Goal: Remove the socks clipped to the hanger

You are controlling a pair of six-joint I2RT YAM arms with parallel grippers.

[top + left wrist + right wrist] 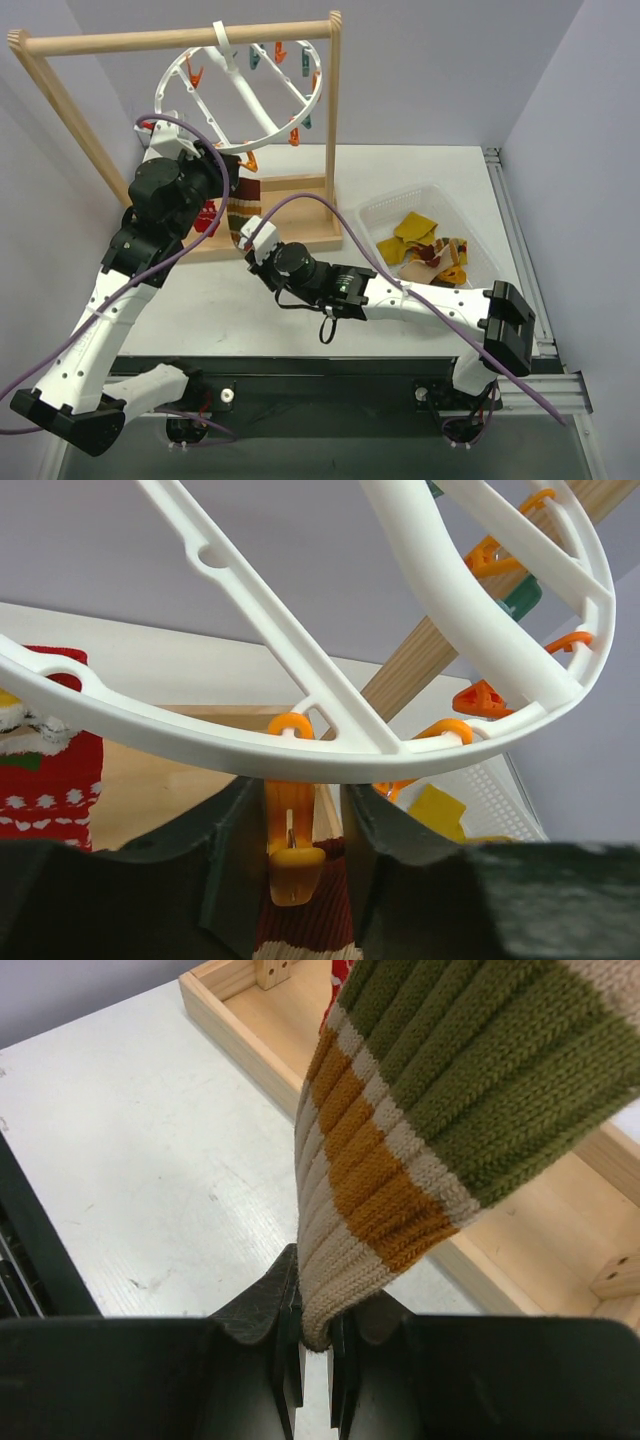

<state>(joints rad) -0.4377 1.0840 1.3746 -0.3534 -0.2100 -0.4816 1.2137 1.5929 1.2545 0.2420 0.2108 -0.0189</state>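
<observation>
Olive, mustard and cream bands run across the striped sock (440,1090), a ribbed knit hanging limp from the near rim of the hanger (180,742). Its top shows a dark red-brown band just under the orange clip (290,865) that pinches it.

The step in hand looks like freeing this one sock. The right tool (312,1335) is clamped on the sock's bottom edge, below the hanger, and the fabric slants up from it. The left tool (298,820) is at the hanger's rim, narrowly parted, with one finger on each side of the clip. A sliver of gap shows on both sides, so it does not seem to be pressing.

The next move probably calls for the left tool to squeeze the clip so its mouth opens, while the right tool draws the sock down and away from the hanger. Pulling before the clip opens would likely tip the light ring on its hook or stretch the knit.

A red sock (50,780) with a white pattern hangs from the hanger's left side, just beside the striped one. Clips around the hanger's far rim hang bare. On the desk (400,165) to the right of the hanger, a mesh basket (400,197) holds loose socks (425,250) in yellow and red, so most of the job seems done. The hanger itself hangs from the top bar of a wooden rack (180,38).
</observation>
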